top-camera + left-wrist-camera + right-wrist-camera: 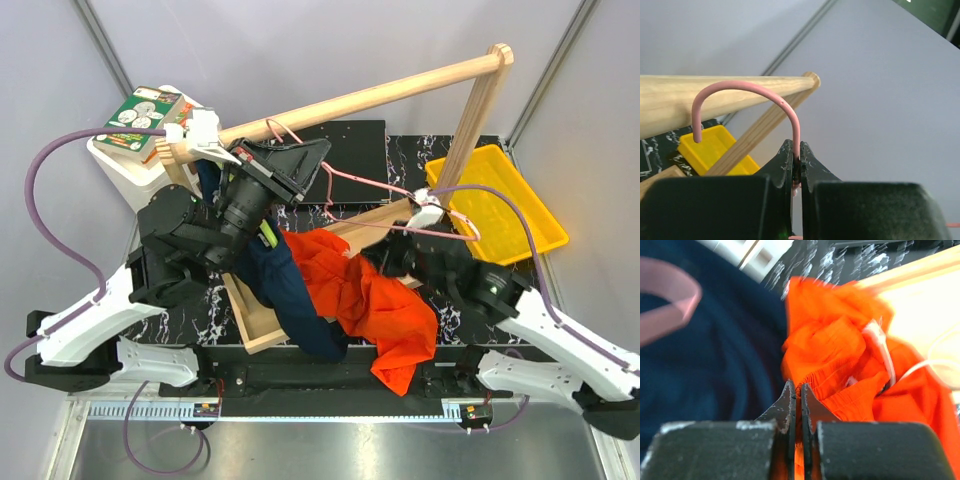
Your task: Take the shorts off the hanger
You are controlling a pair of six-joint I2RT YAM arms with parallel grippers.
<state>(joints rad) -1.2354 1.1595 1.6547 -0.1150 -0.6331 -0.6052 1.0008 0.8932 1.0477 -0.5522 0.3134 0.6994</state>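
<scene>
The pink wire hanger point(345, 180) is held with its hook point(747, 92) in front of the wooden rail point(360, 100). My left gripper point(296, 168) is shut on the hook's stem point(796, 150), just below the rail point(700, 100). The orange shorts point(375, 295) and the navy shorts point(290, 290) droop onto the wooden base frame. My right gripper point(388, 257) is shut on a waistband fold of the orange shorts point(840, 365). The navy shorts point(710, 370) lie to its left. A blurred part of the pink hanger point(670, 295) shows at the upper left.
A yellow tray point(505, 205) stands at the right, also in the left wrist view point(715, 145). A white box with a green packet point(140, 120) is at the back left. A black mat point(350, 150) lies behind the rack. A white part of my right gripper shows by the hanger's right end.
</scene>
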